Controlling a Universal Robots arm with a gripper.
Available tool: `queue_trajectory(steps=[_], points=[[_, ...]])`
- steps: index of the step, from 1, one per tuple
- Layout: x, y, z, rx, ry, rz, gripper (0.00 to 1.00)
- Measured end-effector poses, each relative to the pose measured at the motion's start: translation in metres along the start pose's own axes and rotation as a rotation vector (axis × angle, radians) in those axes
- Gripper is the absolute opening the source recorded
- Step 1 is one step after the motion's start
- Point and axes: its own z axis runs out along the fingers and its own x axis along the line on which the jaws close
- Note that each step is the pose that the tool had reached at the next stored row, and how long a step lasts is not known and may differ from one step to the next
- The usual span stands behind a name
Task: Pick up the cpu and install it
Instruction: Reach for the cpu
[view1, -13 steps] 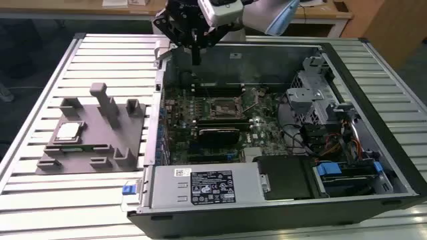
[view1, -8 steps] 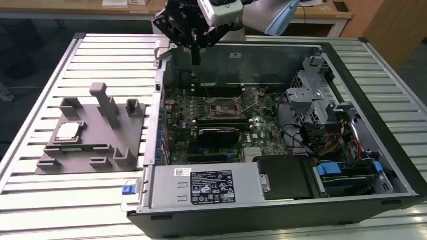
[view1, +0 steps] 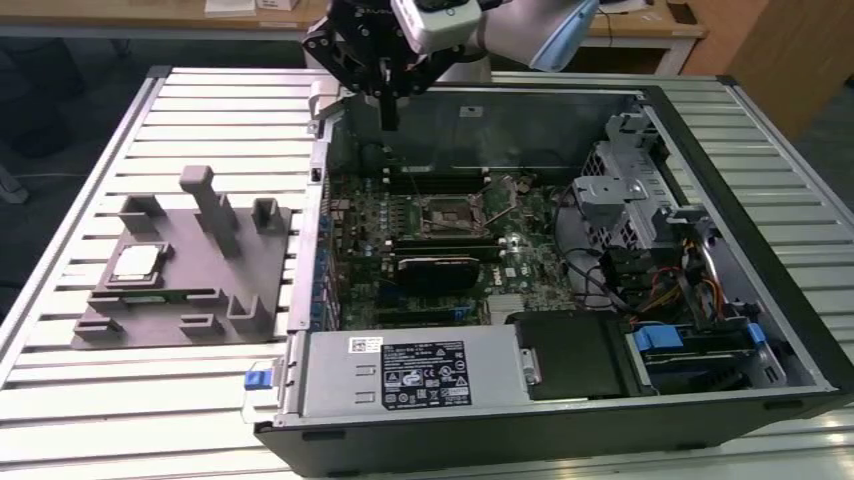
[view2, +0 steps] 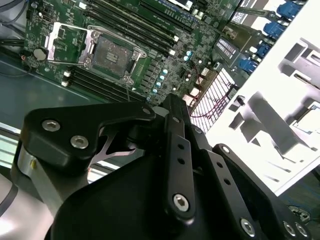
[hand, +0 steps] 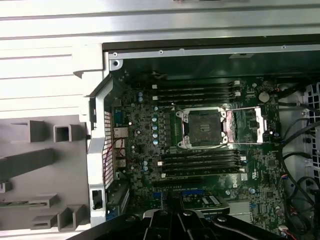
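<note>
One cpu (view1: 138, 262) lies on the grey holder (view1: 200, 302) toward the worktop's (view1: 80, 150) edge at the exterior view's left; the end effector (view1: 388, 124), pinched narrow and empty, hangs well apart near the far edge.

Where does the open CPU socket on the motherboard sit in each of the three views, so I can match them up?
Exterior view: the socket sits near the picture's centre, a little above it, with memory slots beside it.
Second wrist view: the socket lies between two banks of slots, its bracket swung open beside it.
First wrist view: the socket lies between the same two banks.
Shared landmark: the long dark memory slots flanking the socket.
</note>
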Motion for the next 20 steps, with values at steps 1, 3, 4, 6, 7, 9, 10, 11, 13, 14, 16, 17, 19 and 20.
queue_trajectory(steps=[1,3,4,6,7,9,10,11,13,14,16,17,19,20], points=[[0.0009,-0.0001,0.0,0.0,0.0,0.0,0.11],[0.0028,-0.0002,-0.0001,0.0,0.0,0.0,0.11],[0.0038,-0.0003,-0.0001,0.0,0.0,0.0,0.11],[0.0058,-0.0004,-0.0002,0.0,-0.0001,0.0,0.11],[0.0069,-0.0005,-0.0002,0.0,-0.0001,0.0,0.11],[0.0091,-0.0007,-0.0002,-0.0001,-0.0003,0.0,0.11],[0.0102,-0.0007,-0.0003,0.0,-0.0003,0.0,0.11],[0.0112,-0.0008,-0.0003,0.0,-0.0004,0.0,0.11],[0.0132,-0.001,-0.0004,0.0,-0.0004,0.0,0.11],[0.0143,-0.0011,-0.0004,-0.0001,-0.0005,0.0,0.11],[0.0163,-0.0012,-0.0004,0.0,-0.0006,0.0,0.11],[0.0172,-0.0013,-0.0005,0.0,-0.0006,0.0,0.11],[0.0193,-0.0014,-0.0005,0.0,-0.0008,0.0,0.11],[0.0203,-0.0015,-0.0006,0.0,-0.0008,0.0,0.11]])
